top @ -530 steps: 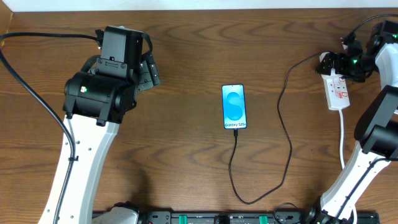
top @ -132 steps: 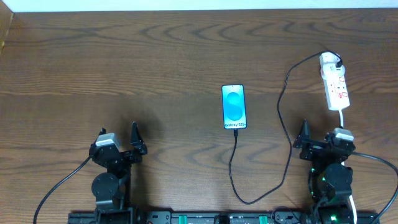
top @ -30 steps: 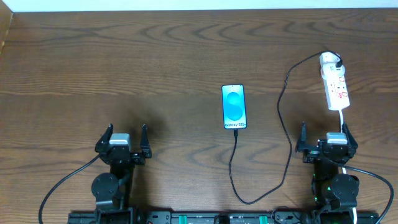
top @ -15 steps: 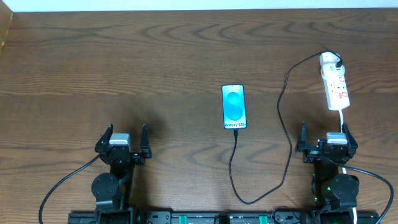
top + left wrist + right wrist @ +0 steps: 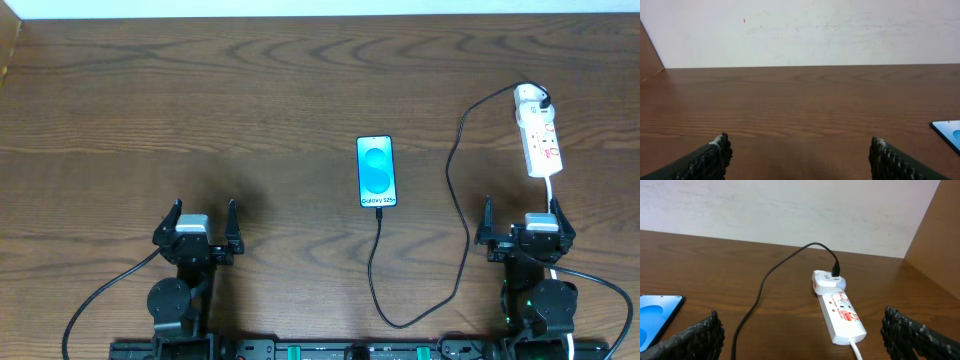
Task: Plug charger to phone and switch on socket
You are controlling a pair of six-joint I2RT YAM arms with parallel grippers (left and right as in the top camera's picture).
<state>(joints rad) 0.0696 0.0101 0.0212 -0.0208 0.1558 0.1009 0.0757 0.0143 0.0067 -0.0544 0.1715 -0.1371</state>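
The phone [image 5: 376, 171] lies flat mid-table, blue screen up, with the charger cable [image 5: 455, 215] joined at its near end. The black cable loops toward the front edge, then runs back to a black plug seated in the white socket strip [image 5: 540, 142] at far right. The strip also shows in the right wrist view [image 5: 839, 311], with the plug at its far end. The phone's corner shows in the left wrist view [image 5: 947, 131] and the right wrist view [image 5: 655, 317]. My left gripper [image 5: 195, 222] and right gripper [image 5: 520, 222] are both open and empty, raised at the front edge.
The strip's white cord [image 5: 551, 195] runs toward the front edge beside my right gripper. A pale wall stands behind the table's far edge [image 5: 800, 66]. A wooden side panel rises at the far right in the right wrist view [image 5: 935, 235].
Over the earlier frames both arms drew back from the table to the front edge. In the last second nothing has moved.
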